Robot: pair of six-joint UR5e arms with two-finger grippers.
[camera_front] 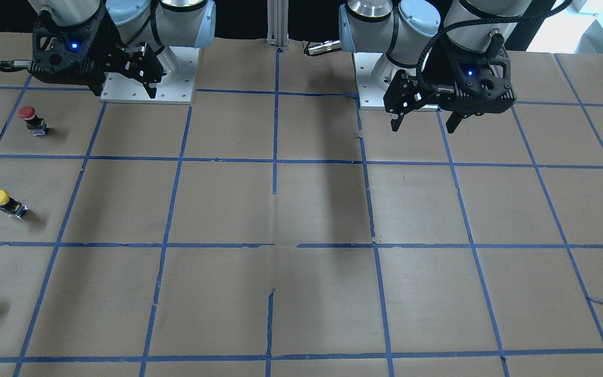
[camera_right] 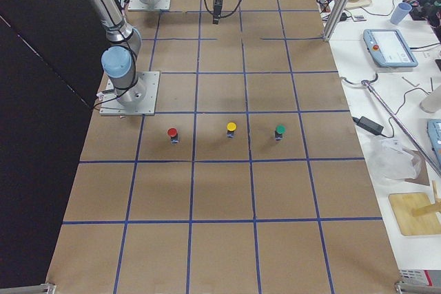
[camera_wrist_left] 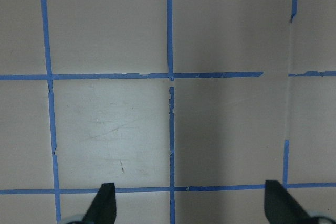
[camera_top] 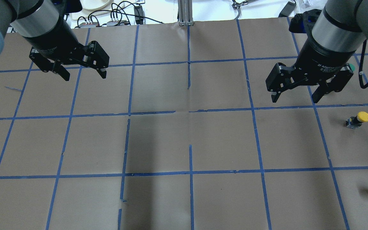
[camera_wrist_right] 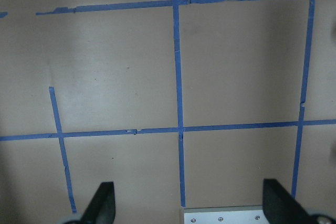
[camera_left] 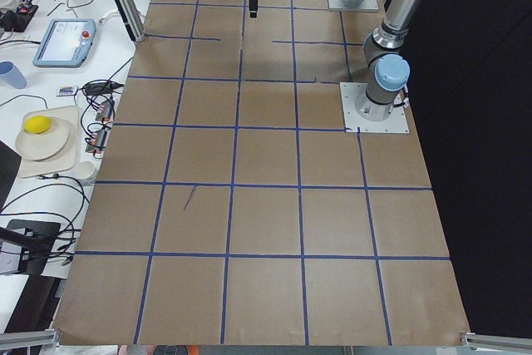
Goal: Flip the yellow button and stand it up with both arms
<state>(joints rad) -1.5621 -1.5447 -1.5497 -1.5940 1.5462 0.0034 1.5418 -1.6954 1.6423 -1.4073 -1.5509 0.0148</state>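
No readable print shows on the body of the right claw [camera_top: 295, 97]. None shows on the left claw [camera_top: 85, 76] either.

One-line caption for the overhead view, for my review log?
Left hand and right hand hover open over the table; yellow button sits untouched on the right side.

The counter [camera_front: 312, 209] is plain brown paper, crossed by a grid of blue tape lines [camera_front: 275, 157]. The small push button with a round yellow cap [camera_front: 6, 201] has a black and grey body. A like button has a red cap [camera_front: 32, 119], another a green cap [camera_right: 279, 131]. The left claw [camera_top: 85, 76] and the right claw [camera_top: 295, 99] are black, each with a blue light.
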